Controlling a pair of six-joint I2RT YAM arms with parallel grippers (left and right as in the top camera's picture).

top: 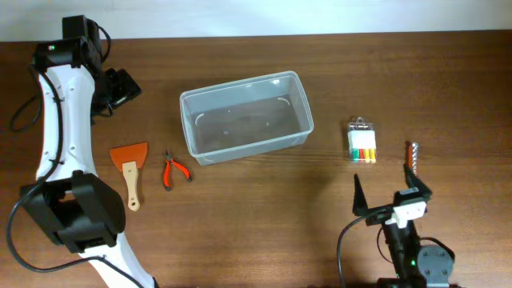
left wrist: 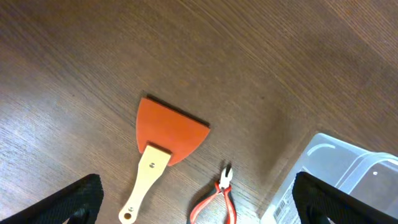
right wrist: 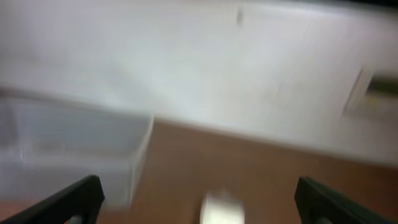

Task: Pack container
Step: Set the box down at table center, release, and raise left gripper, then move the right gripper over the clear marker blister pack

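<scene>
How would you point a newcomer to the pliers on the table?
Start at the clear plastic container in the middle of the table. Just past its left end on the bare wood lie the small pliers. Red handles and a metal nose set them apart from the scraper beside them, with its flat orange blade and pale wooden handle.

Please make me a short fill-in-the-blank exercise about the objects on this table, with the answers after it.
1. The clear container has ____ inside it.
2. The scraper has an orange blade and a ____ handle.
3. The red pliers lie between the scraper and the ____.
Answers: nothing; wooden; container.
</scene>
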